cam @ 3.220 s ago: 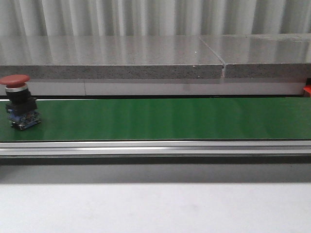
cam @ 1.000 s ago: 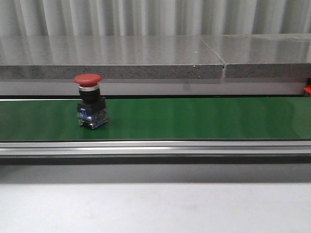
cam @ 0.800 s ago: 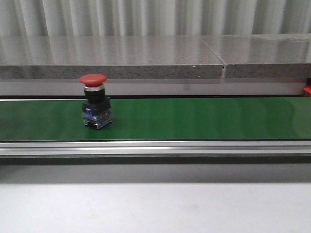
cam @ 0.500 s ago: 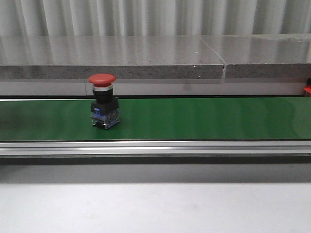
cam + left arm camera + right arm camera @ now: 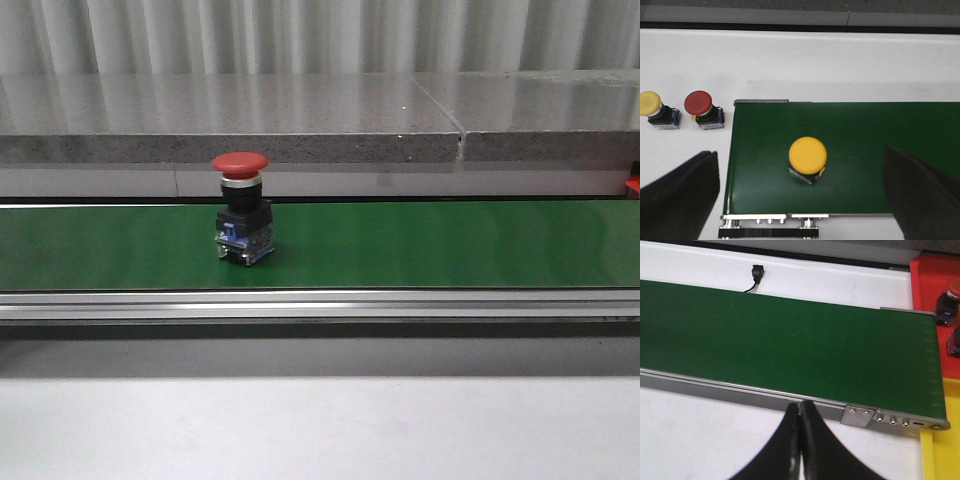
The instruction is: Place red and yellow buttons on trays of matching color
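Note:
A red button (image 5: 242, 212) with a black base stands upright on the green belt (image 5: 430, 245), left of the middle. In the left wrist view a yellow button (image 5: 808, 155) stands on the belt (image 5: 880, 130) near its end. My left gripper (image 5: 800, 172) hangs open above it, one finger (image 5: 680, 195) well clear on each side. My right gripper (image 5: 800, 410) is shut on nothing, over the belt's near rail. The red tray (image 5: 932, 275) holds a red button (image 5: 951, 292). A corner of the yellow tray (image 5: 940, 460) shows beside it.
On the white table past the belt's end stand a spare yellow button (image 5: 651, 105) and a spare red button (image 5: 700, 105). A small black plug with a wire (image 5: 756, 273) lies behind the belt. A grey stone ledge (image 5: 300, 120) runs along the back.
The red button has travelled to the right along the belt, from the far left edge of the front view to left of the middle.

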